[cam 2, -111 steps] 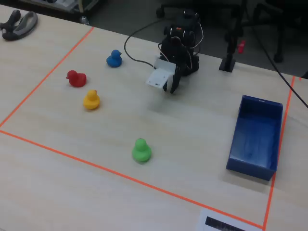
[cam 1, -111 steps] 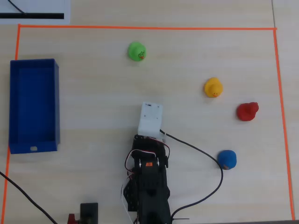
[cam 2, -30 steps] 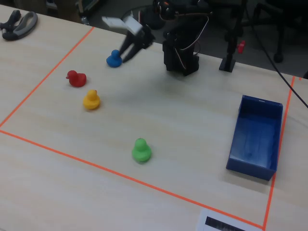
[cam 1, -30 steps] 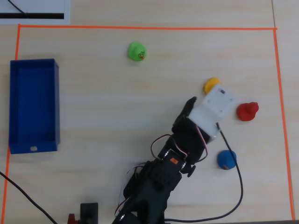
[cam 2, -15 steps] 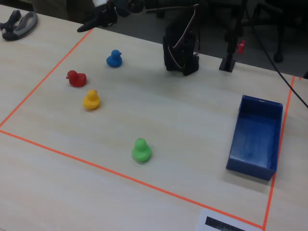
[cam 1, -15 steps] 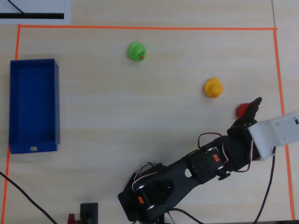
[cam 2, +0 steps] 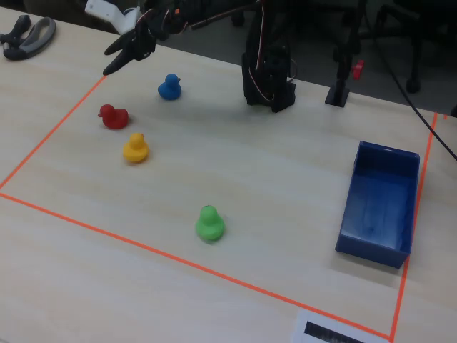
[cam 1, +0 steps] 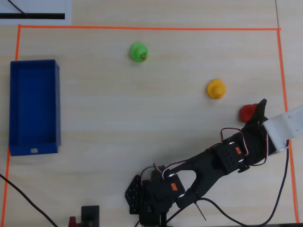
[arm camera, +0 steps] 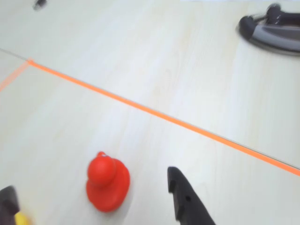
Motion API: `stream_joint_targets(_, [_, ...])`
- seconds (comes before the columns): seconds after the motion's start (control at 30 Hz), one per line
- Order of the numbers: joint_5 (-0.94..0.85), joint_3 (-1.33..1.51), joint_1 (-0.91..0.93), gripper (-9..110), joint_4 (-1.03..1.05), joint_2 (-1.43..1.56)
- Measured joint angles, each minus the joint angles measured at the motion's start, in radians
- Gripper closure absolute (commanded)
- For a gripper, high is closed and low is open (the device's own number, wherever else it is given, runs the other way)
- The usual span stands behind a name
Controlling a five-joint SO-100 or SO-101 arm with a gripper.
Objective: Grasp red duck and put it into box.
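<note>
Near the right-hand tape edge in the overhead view: red duck (cam 1: pixel 246 112), upright on the table (cam 1: pixel 118 123), not yet grasped. Gripper (cam 2: pixel 114 61) hangs in the air above and beside it, holding nothing; jaws look parted in the wrist view, one dark finger (arm camera: pixel 185 199) just right of the duck and a second dark tip at the lower left corner, duck between them but no contact visible.

Box (cam 1: pixel 34 108): blue, open-topped, empty, at the far left of the overhead view, well apart from the duck.

Progress, as judged: reach mostly complete; descent, closing, lift, carry across the table and release all remain.

Neighbours: yellow duck (cam 1: pixel 216 88) near the red one, on its box-ward side; green duck (cam 1: pixel 138 51) farther off toward the top tape; blue duck (cam 2: pixel 169 86) between red duck and arm base in the fixed view.

Edges: orange tape line (cam 1: pixel 283 80) runs just beside the duck on its outer side; grey clamp-like tool (arm camera: pixel 272 29) lies beyond the tape, well clear.

Open room: bare table between duck and box; a raised carry should pass over the yellow duck.
</note>
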Motion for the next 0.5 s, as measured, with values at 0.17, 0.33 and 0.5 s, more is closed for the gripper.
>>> stream_joint_targets(0.17, [-0.023,-0.048,-0.018,58,0.026,-0.072])
stream_joint_targets(0.33, [-0.035,-0.092,-0.052,58,0.124,-0.098])
stream_joint_targets(0.5, [-0.034,-0.092,-0.086,58,0.124,-0.117])
